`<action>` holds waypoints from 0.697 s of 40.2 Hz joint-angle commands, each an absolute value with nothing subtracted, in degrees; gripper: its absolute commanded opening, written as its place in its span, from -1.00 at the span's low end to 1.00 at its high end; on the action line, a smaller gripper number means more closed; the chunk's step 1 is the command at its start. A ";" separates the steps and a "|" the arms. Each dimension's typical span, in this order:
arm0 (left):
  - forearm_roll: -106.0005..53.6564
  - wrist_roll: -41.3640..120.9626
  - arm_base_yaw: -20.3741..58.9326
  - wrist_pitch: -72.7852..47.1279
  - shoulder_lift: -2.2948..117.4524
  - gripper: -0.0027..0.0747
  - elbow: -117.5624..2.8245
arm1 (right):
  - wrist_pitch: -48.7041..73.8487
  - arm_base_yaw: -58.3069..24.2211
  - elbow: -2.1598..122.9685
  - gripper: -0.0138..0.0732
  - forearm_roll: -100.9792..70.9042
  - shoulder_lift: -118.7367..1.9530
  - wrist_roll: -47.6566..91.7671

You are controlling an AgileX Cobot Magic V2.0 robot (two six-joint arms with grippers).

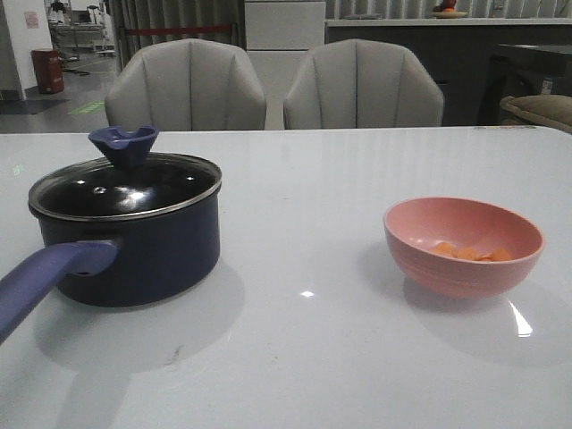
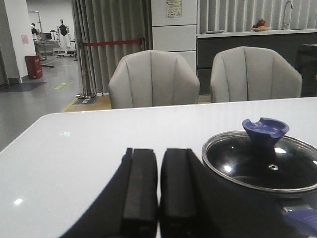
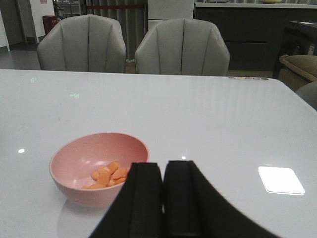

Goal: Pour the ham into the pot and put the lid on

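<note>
Pot (image 1: 134,255): left on the white table (image 1: 313,357), lid (image 1: 125,186) on, beside the part-open, empty left gripper (image 2: 158,198).
Ham (image 3: 108,176): in the pink bowl (image 1: 463,246), right, near the part-open, empty right gripper (image 3: 163,198).
Room: bare tabletop between.

1. White glossy table (image 1: 357,357), under both grippers.
2. Two grey padded chairs (image 1: 186,88) (image 1: 362,85), beyond the table's far edge, ahead of grippers.
3. Red bin (image 1: 47,70), far off, ahead-left of left gripper.

Lid (image 1: 125,183) on pot (image 1: 134,255) left; ham (image 1: 469,253) in bowl (image 1: 463,246) right.
</note>
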State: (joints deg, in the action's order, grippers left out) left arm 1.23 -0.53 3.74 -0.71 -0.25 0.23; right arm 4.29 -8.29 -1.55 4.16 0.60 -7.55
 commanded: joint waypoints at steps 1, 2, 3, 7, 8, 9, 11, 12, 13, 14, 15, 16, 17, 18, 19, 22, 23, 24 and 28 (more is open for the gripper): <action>0.92 -1.18 3.67 4.09 -1.32 -0.64 1.50 | -0.33 -7.92 -1.24 -0.34 5.08 1.72 -7.21; 0.92 -1.18 3.67 4.50 -1.32 -0.64 1.50 | -0.33 -7.92 -1.24 -0.34 5.08 1.72 -7.21; 0.92 -1.18 3.67 4.89 -1.32 -0.64 1.50 | -0.33 -7.92 -1.24 -0.34 5.08 1.72 -7.21; 0.77 -1.18 3.67 8.77 -1.32 -0.64 1.50 | -0.33 -7.92 -1.24 -0.34 5.08 1.72 -7.21; 0.77 -1.18 3.67 10.40 -1.32 -0.64 1.50 | -0.33 -7.92 -1.24 -0.34 5.08 1.72 -7.21; 0.66 -1.18 3.67 11.72 -1.32 -0.64 1.50 | -0.33 -7.92 -1.24 -0.34 5.08 1.72 -7.21; 0.00 -1.18 3.67 15.04 -1.32 -0.64 1.50 | -0.33 -7.92 -1.24 -0.34 5.08 1.72 -7.21; -0.62 -1.18 3.67 16.63 -1.32 -0.64 1.50 | -0.33 -7.92 -1.24 -0.34 5.08 1.72 -7.21; -0.73 -1.18 3.67 17.37 -1.32 -0.64 1.38 | -0.33 -7.92 -1.24 -0.34 5.08 1.72 -7.21; -0.73 -1.18 3.67 18.17 -1.32 -0.64 1.14 | -0.33 -7.92 -1.24 -0.34 5.08 1.72 -7.21; -0.73 -1.18 3.67 18.40 -1.32 -0.64 0.99 | -0.33 -7.92 -1.24 -0.34 5.08 1.72 -7.21; -0.83 -1.18 3.67 18.42 -1.32 -0.64 0.50 | -0.33 -7.92 -1.24 -0.34 5.08 1.72 -7.21; -0.83 -1.18 3.67 18.18 -1.32 -0.64 0.03 | -0.33 -7.92 -1.24 -0.34 5.08 1.72 -7.21; -0.83 -1.18 3.67 17.92 -1.32 -0.64 -0.51 | -0.33 -7.92 -1.24 -0.34 5.08 1.72 -7.21; -0.83 -1.18 3.67 17.28 -1.32 -0.64 -1.45 | -0.33 -7.92 -1.24 -0.34 5.08 1.72 -7.21; -0.83 -1.18 3.67 13.80 -1.19 -0.64 -5.11 | -0.33 -7.92 -1.24 -0.34 5.08 1.72 -7.21; -0.83 -1.18 3.67 12.70 -0.93 -0.64 -6.27 | -0.33 -7.92 -1.24 -0.34 5.08 1.72 -7.21; -0.83 -1.18 3.67 11.09 -0.63 -0.64 -7.86 | -0.33 -7.92 -1.24 -0.34 5.08 1.72 -7.21; -0.83 -1.18 3.67 5.15 2.52 -0.64 -13.64 | -0.33 -7.92 -1.24 -0.34 5.08 1.72 -7.21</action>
State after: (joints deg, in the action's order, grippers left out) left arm 0.00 -0.53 3.74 5.37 0.00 -7.79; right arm 4.29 -8.29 -1.55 4.16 0.60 -7.55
